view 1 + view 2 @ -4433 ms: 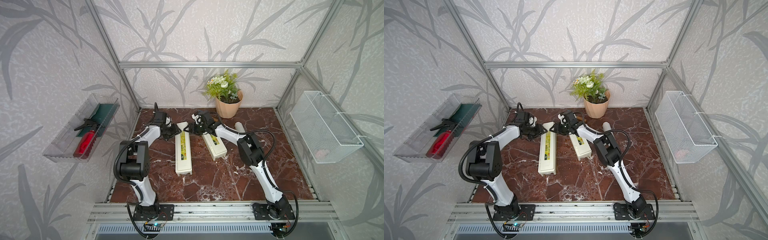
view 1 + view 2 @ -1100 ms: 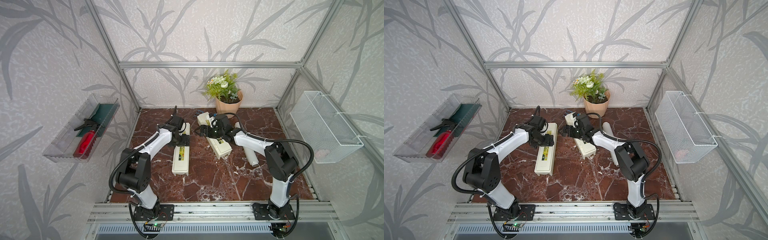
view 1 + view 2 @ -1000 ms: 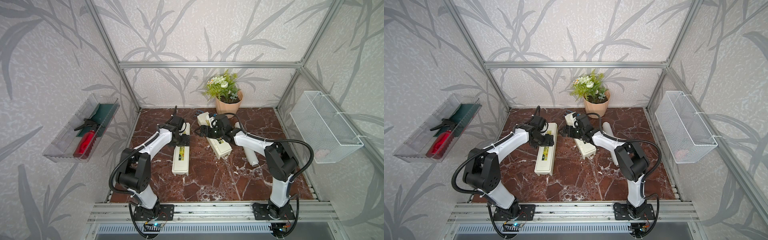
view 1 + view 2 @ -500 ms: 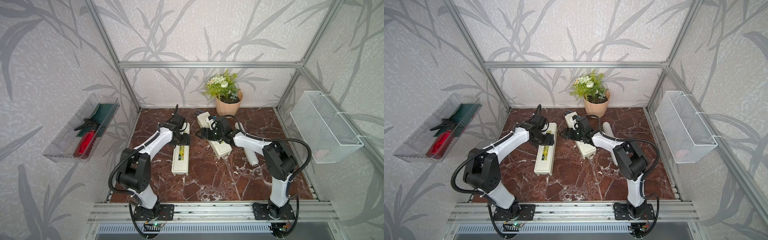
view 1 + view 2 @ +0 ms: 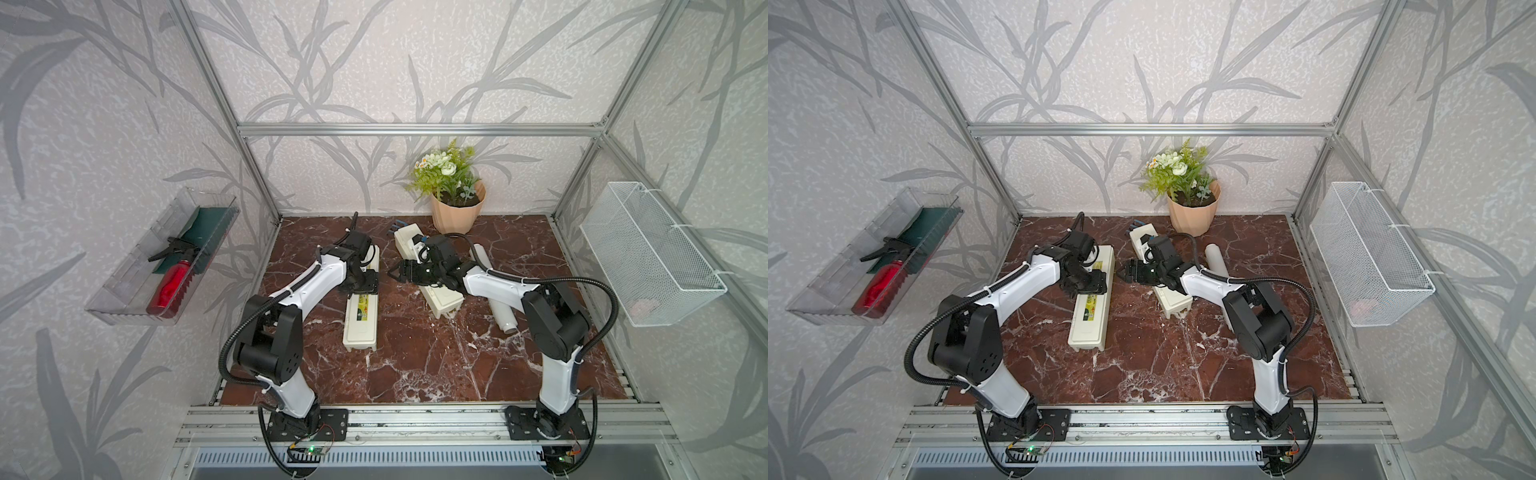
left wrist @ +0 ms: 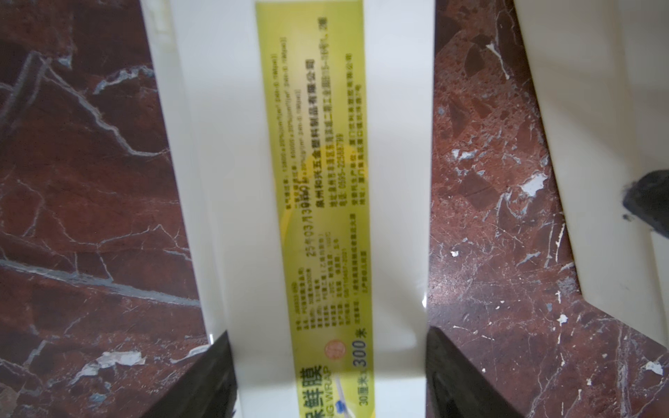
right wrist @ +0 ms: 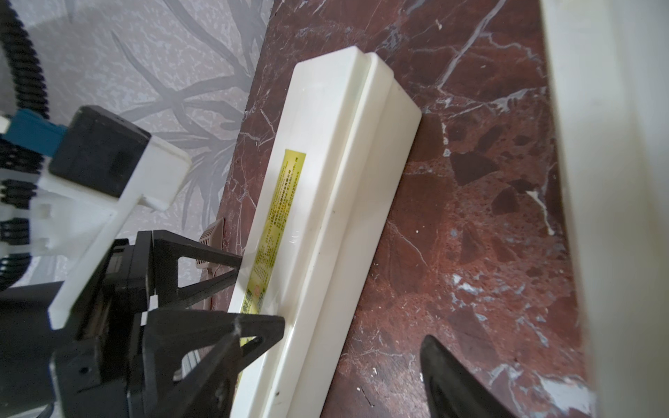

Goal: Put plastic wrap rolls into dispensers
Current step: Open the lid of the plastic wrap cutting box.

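Both jaws just narrowed, left gripper (image 5: pixel 363 286) straddling the left box (image 5: pixel 360 324), right gripper (image 5: pixel 397 274) beside the right box (image 5: pixel 442 299); I cannot tell if either's clamped; lids next

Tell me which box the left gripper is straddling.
The straight box showing its yellow-green label; the left gripper straddles it. The slanted box lies apart.

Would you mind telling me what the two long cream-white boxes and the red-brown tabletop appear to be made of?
Long cream-white boxes: likely hard plastic, smooth and glossy, judging by the moulded rounded edges and the highlights. Red-brown tabletop: looks like polished marble by its white veins, though a printed laminate is possible.
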Controlling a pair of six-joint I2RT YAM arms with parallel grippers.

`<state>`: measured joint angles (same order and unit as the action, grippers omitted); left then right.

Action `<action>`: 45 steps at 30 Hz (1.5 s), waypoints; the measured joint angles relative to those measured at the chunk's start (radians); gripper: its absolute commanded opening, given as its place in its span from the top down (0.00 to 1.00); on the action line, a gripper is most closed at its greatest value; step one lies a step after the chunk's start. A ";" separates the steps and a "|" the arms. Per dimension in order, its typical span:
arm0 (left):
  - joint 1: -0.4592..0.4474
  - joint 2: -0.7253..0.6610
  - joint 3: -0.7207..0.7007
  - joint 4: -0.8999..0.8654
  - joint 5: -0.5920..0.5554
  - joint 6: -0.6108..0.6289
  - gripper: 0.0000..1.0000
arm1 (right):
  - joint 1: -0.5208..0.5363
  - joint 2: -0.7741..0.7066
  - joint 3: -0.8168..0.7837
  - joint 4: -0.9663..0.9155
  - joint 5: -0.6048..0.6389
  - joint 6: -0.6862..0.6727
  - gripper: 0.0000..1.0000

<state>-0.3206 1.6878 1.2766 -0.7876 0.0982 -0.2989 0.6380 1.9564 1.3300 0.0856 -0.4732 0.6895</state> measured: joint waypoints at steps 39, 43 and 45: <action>0.069 -0.008 0.026 -0.028 0.184 0.070 0.33 | 0.045 0.231 0.275 -0.061 -0.068 0.023 0.85; 0.087 -0.015 0.026 -0.026 0.192 0.063 0.37 | 0.048 0.254 0.279 -0.024 -0.084 0.066 0.85; 0.100 -0.015 0.026 -0.024 0.205 0.063 0.37 | 0.051 0.270 0.279 0.000 -0.093 0.090 0.85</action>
<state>-0.2203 1.6726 1.3025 -0.8120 0.3035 -0.2363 0.6895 2.2261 1.6093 0.0860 -0.5663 0.7795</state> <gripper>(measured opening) 0.721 0.150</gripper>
